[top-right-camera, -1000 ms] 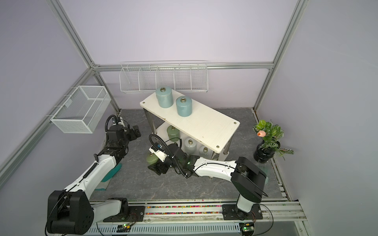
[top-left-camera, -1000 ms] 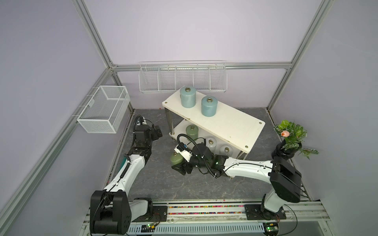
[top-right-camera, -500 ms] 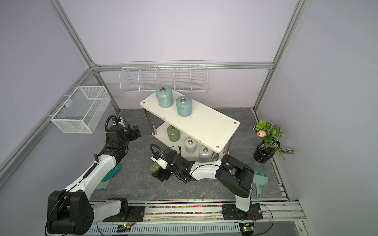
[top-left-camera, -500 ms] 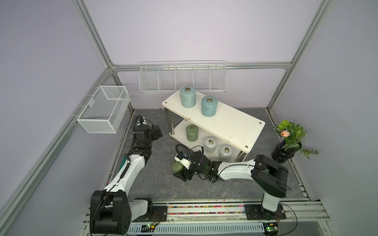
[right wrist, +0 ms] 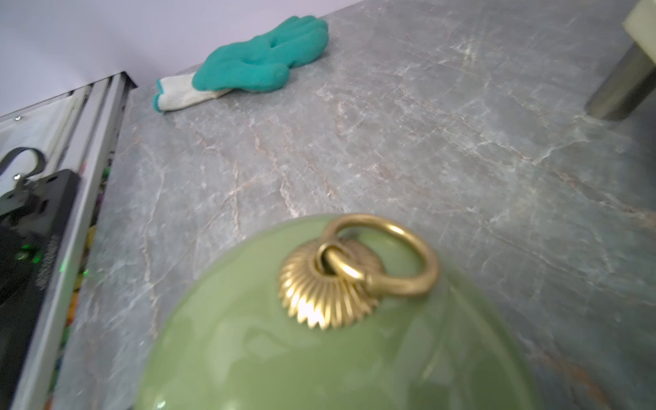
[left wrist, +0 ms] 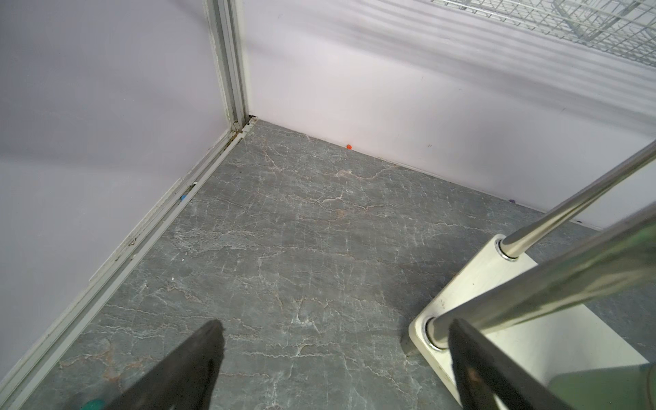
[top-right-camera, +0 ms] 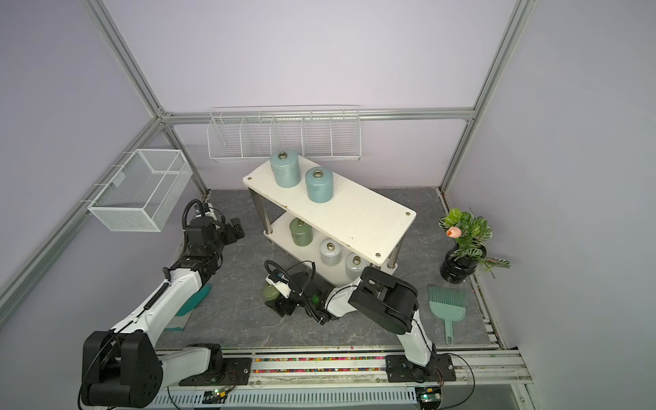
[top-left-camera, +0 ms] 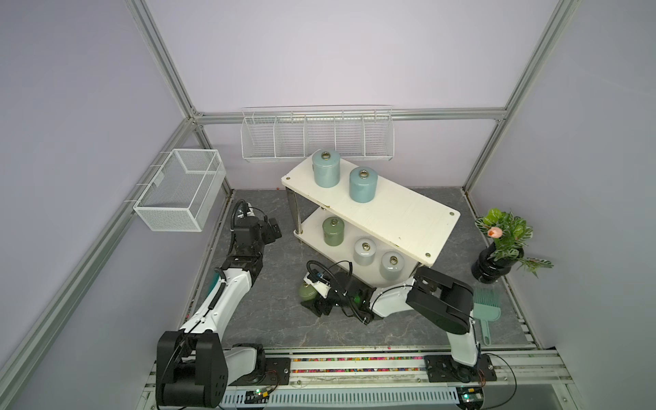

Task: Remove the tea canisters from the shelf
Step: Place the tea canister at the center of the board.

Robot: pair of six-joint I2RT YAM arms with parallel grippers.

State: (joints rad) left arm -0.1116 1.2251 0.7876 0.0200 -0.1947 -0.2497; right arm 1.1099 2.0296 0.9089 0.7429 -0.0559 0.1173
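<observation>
Item, nearest: olive-green glossy cylindrical lidded tea canister (top-left-camera: 306,291) with brass ring (right wrist: 383,255), off the rack, low at the grey marbled stone-look floor (top-left-camera: 277,319) just before the rack's near edge. It is held in the right gripper (top-left-camera: 317,297); the fingers are hidden, and whether the base rests cannot be told. Handling note: seat it flat and upright clear of the chrome leg before letting go, since the glaze looks slippery and the lid may sit loose. Left gripper (left wrist: 337,323): fingers wide apart, empty, beside the rack's corner. Loose on the floor: teal rubber glove (right wrist: 262,67), mint plastic hand brush (top-left-camera: 487,305). Cream-white two-tier shelf (top-left-camera: 401,213): lower tier, one olive canister (top-left-camera: 333,231) and two pale grey-white ones (top-left-camera: 365,251); top tier, two light blue ones (top-left-camera: 326,168). Beyond: black vase with plant (top-left-camera: 491,266), white wire baskets (top-left-camera: 317,136) on lilac walls.
</observation>
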